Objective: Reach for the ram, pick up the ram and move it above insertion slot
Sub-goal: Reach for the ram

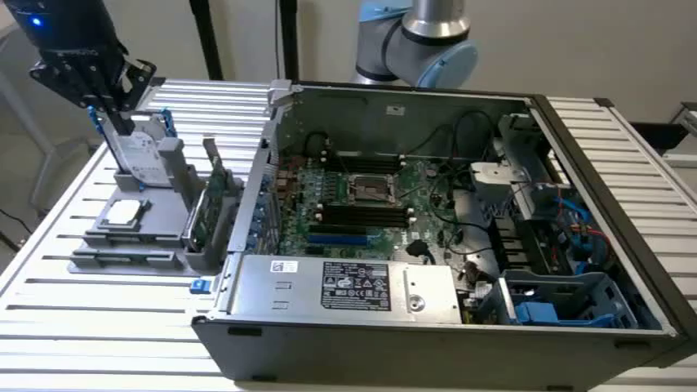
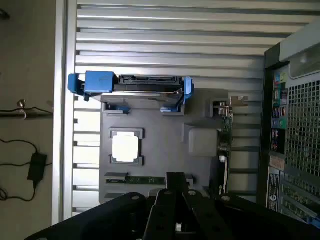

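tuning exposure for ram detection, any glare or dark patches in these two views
Wrist view: the white chip on the grey tray is washed out to a flat bright patch, while the ram near it shows as a dim green strip. Exterior view: the slatted table is brightly lit, and the motherboard inside the case sits in shade.

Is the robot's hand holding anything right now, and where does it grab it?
Nothing is held. The hand hangs above the gray tray, and the thin green memory stick lies in the tray.
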Action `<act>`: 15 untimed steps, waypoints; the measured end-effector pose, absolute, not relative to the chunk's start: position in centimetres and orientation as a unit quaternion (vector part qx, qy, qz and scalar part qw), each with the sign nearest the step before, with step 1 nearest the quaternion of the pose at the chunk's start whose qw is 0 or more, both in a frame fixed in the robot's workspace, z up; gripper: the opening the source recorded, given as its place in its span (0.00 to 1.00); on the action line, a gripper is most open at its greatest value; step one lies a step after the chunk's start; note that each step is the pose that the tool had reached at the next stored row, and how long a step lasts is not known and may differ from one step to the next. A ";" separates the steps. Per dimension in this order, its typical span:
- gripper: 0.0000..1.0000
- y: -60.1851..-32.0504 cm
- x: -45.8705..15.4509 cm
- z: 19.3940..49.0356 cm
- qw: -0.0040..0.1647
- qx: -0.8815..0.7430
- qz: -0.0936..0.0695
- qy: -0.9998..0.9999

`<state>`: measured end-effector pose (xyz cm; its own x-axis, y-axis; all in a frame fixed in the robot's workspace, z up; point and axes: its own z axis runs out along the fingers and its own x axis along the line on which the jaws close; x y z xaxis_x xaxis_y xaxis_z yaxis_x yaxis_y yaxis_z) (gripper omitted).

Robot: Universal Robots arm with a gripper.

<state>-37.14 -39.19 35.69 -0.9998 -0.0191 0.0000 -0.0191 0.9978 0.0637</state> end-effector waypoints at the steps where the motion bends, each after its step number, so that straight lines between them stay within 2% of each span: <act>1: 0.11 -39.2 -37.1 35.7 0.000 0.010 -0.032 -0.999; 15: 0.11 -39.5 -37.2 35.7 0.000 0.010 -0.032 -0.999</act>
<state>-37.16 -39.49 35.69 -0.9998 -0.0192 0.0001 -0.0192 0.9978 0.0641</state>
